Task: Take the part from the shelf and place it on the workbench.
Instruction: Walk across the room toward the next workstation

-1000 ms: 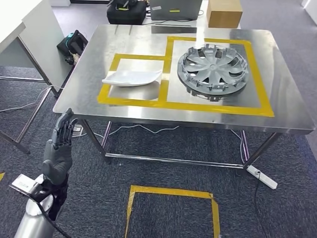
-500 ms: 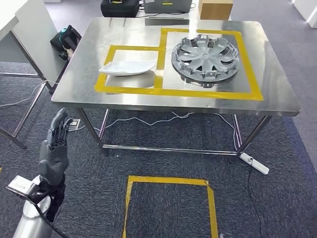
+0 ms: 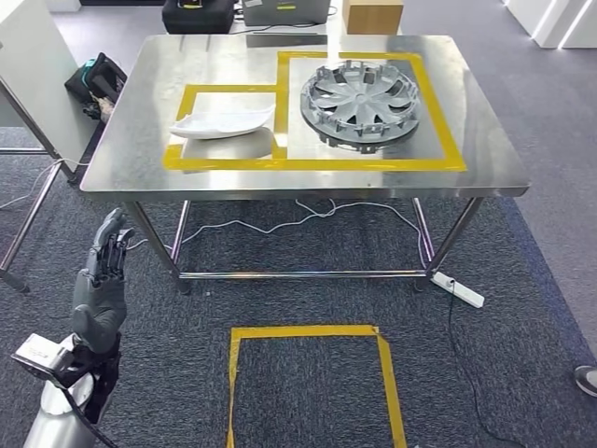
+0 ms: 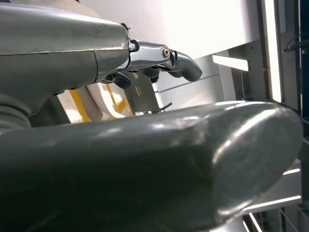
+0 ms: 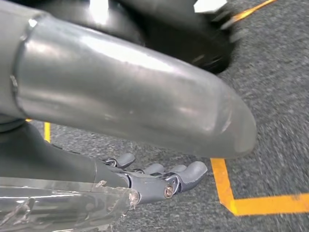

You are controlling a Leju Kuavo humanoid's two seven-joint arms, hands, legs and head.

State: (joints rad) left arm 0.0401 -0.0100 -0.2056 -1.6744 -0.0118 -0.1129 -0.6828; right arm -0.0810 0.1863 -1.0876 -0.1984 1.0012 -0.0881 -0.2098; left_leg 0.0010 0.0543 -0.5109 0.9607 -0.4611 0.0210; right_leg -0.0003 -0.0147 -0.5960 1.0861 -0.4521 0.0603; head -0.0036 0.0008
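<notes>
Hanging low before the workbench's near left corner, the robot's left hand [image 3: 102, 285] holds nothing, fingers straight and loosely apart; the right hand [image 5: 160, 179] also hangs unclenched over carpet. Farther off, the white part [image 3: 222, 121] lies in the left taped box, long axis along the near edge, beside the wheel cover [image 3: 359, 101].

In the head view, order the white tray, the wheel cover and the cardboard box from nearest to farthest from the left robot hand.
1. White tray, table's left.
2. Wheel cover, table's right.
3. Cardboard box, behind the table.
Measured from the left robot hand.
</notes>
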